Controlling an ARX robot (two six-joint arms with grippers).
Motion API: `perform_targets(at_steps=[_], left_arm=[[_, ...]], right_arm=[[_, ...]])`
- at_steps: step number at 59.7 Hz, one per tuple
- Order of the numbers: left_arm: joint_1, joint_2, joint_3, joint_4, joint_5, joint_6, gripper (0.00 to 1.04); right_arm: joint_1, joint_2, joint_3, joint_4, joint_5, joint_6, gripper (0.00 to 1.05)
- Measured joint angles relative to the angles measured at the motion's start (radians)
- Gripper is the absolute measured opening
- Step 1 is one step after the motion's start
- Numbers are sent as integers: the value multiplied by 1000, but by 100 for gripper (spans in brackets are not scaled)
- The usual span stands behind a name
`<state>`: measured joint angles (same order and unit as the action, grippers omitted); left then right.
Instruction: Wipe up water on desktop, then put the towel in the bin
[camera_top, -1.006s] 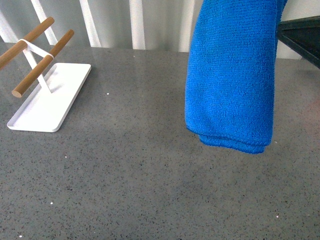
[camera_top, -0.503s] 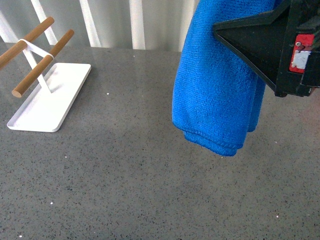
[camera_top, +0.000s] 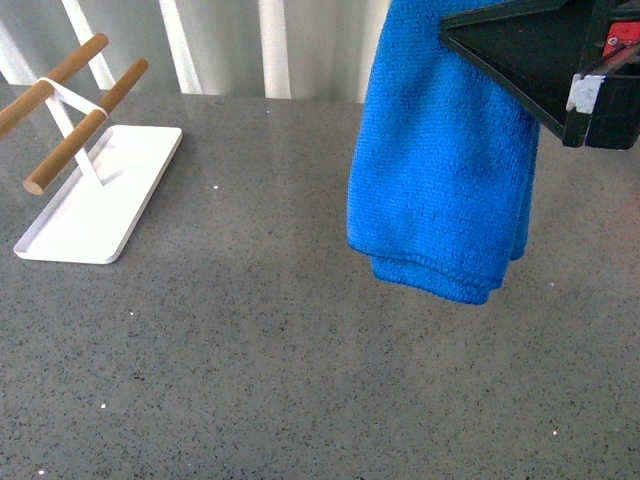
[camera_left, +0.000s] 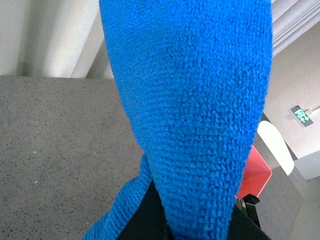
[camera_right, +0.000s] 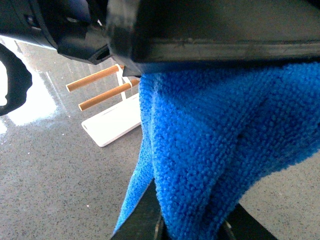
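a white tray (camera_top: 75, 235) with wooden rods (camera_top: 85, 125) sits at the left on the speckled grey desktop (camera_top: 250, 350). right of centre the blue towel (camera_top: 440, 180) hangs folded, clear of the desktop, its lower edge a little further right than half a second ago. a black arm (camera_top: 540, 60) at upper right has risen. the left gripper (camera_left: 200, 225) and right gripper (camera_right: 192, 225) hold the towel.

The towel (camera_top: 440, 170) is cut off by the front view's upper edge.
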<state>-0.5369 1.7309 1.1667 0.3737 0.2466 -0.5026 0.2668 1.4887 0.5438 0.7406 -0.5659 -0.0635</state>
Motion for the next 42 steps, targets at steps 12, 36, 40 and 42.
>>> perform_targets(at_steps=[12, 36, 40, 42], left_arm=[[11, 0, 0, -10, -2, 0, 6], [41, 0, -17, -28, -13, -1, 31], [55, 0, -19, -28, -8, -5, 40], [63, -2, -23, -28, -8, -6, 45]], right_arm=[[-21, -30, 0, -23, -8, -1, 4], [-95, -69, 25, -75, -38, -1, 4], [-104, -71, 31, -76, -38, 1, 4], [-108, -72, 34, -76, -39, 2, 4]])
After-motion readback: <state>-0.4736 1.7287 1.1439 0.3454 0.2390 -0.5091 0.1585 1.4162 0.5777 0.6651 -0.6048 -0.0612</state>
